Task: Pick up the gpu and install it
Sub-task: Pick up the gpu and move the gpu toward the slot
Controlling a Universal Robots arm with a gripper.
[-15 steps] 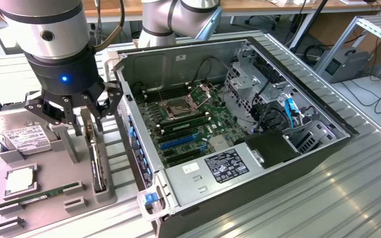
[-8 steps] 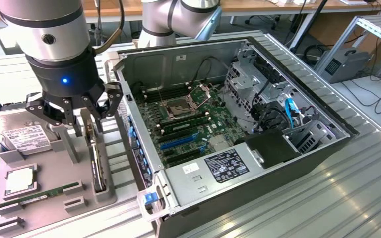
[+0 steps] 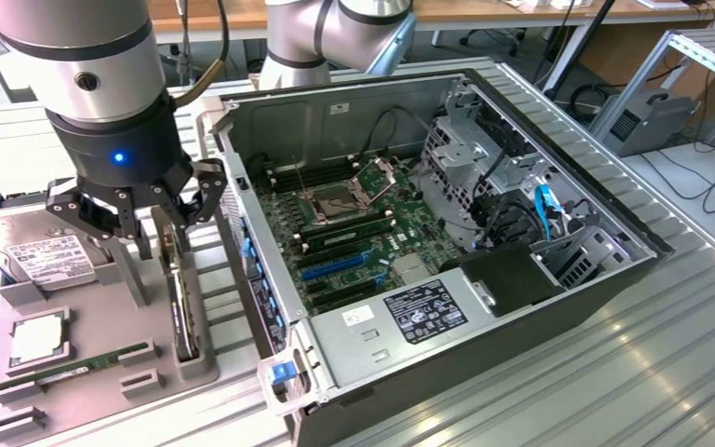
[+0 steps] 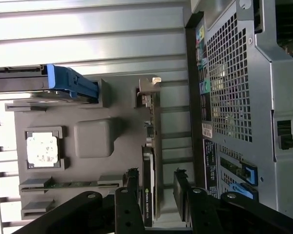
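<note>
The gpu (image 3: 182,303) stands on its long edge in a slot of the grey holder tray (image 3: 90,396), just beside the open computer case (image 3: 457,233). My gripper (image 3: 159,237) hangs directly over it, open. In the wrist view the gpu (image 4: 147,204) shows its black shroud and its silver bracket end, and the gripper (image 4: 156,183) has one finger (image 4: 132,181) on each side of the card, with a gap between each finger and the card. Nothing is held.
The grey tray (image 4: 93,112) also holds a hard drive (image 3: 41,256), a CPU (image 3: 37,340) and a thin RAM stick (image 3: 72,368). Inside the case lies the motherboard (image 3: 357,233) with blue slots (image 3: 332,265). The case's rear panel (image 4: 234,87) stands close to the card.
</note>
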